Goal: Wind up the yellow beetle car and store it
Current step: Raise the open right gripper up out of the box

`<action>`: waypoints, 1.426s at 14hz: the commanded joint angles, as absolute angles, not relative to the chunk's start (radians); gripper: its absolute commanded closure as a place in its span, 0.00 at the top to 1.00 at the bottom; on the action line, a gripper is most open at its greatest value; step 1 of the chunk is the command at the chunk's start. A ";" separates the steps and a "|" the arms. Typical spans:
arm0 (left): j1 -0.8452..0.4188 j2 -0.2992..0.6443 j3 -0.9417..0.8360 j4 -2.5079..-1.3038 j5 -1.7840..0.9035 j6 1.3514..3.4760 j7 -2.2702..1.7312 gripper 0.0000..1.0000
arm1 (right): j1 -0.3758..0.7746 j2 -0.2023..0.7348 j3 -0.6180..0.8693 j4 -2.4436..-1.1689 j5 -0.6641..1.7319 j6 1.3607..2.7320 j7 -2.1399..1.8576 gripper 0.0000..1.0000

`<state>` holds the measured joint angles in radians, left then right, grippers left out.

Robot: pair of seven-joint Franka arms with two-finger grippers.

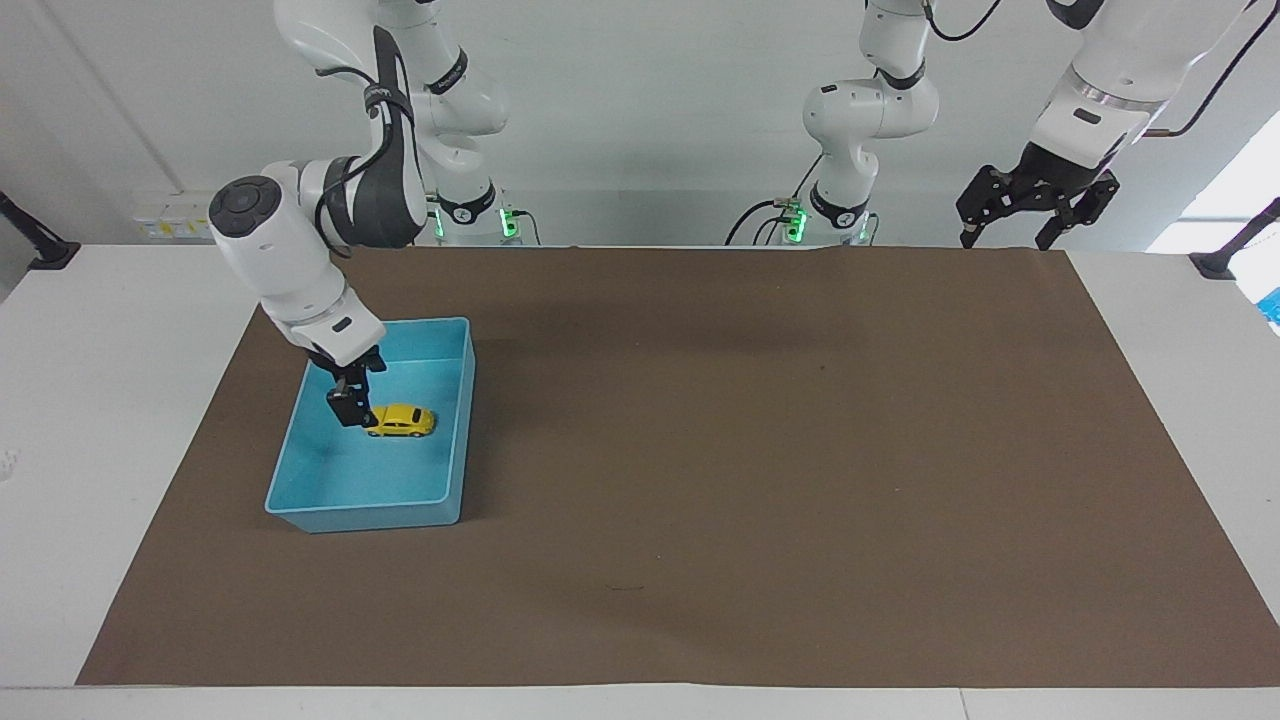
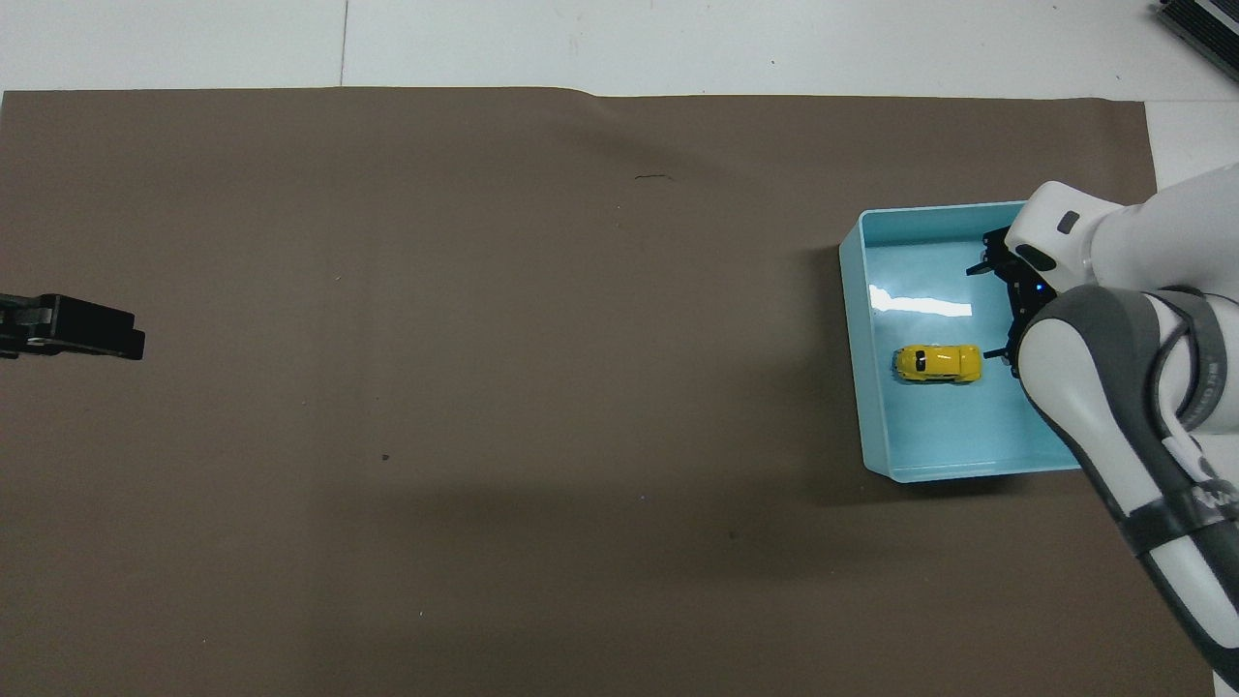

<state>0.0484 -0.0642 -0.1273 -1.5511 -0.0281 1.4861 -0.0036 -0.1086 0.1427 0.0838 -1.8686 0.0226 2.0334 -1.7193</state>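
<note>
Resting car: yellow beetle car [image 1: 402, 420] sat on its wheels inside blue bin [image 1: 452, 350], apparently stored.
Right gripper [image 1: 350, 409]: released, just beside the car, over the bin.
Left gripper [image 1: 1035, 205]: open, waiting above the brown mat [image 1: 760, 450].

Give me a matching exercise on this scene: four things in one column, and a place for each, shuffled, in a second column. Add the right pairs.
Things:
1. yellow beetle car
2. blue bin
3. right gripper
4. left gripper

Places:
A. raised over the mat, at the left arm's end
B. on the brown mat, toward the right arm's end
C. on the bin's floor
D. over the bin, open, beside the car

Pairs: 1-C, 2-B, 3-D, 4-A
</note>
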 commanded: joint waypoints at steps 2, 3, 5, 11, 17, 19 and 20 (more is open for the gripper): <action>0.069 -0.077 -0.135 -1.559 -0.041 1.474 0.012 1.00 | -0.115 0.095 0.087 -1.853 0.015 2.000 -1.733 1.00; 0.069 -0.077 -0.135 -1.559 -0.041 1.473 0.012 1.00 | -0.112 0.094 0.087 -1.848 0.015 2.000 -1.732 1.00; 0.069 -0.077 -0.135 -1.559 -0.041 1.473 0.012 1.00 | -0.118 0.089 0.087 -1.845 0.018 1.999 -1.732 1.00; 0.069 -0.077 -0.135 -1.559 -0.041 1.474 0.012 1.00 | -0.068 0.087 0.086 -1.813 0.018 2.020 -1.718 1.00; 0.069 -0.077 -0.135 -1.559 -0.041 1.474 0.012 1.00 | -0.051 0.049 0.080 -1.813 0.017 2.008 -1.715 1.00; 0.069 -0.077 -0.135 -1.559 -0.041 1.474 0.012 1.00 | -0.051 0.017 0.080 -1.813 0.017 2.000 -1.715 1.00; 0.069 -0.078 -0.135 -1.559 -0.041 1.474 0.012 1.00 | -0.055 0.011 0.078 -1.813 0.018 2.002 -1.713 1.00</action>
<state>0.0484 -0.0643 -0.1273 -1.5511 -0.0281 1.4861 -0.0036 -0.0469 0.0495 0.0781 -1.8066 0.0227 2.0211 -1.7183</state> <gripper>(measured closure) 0.000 0.000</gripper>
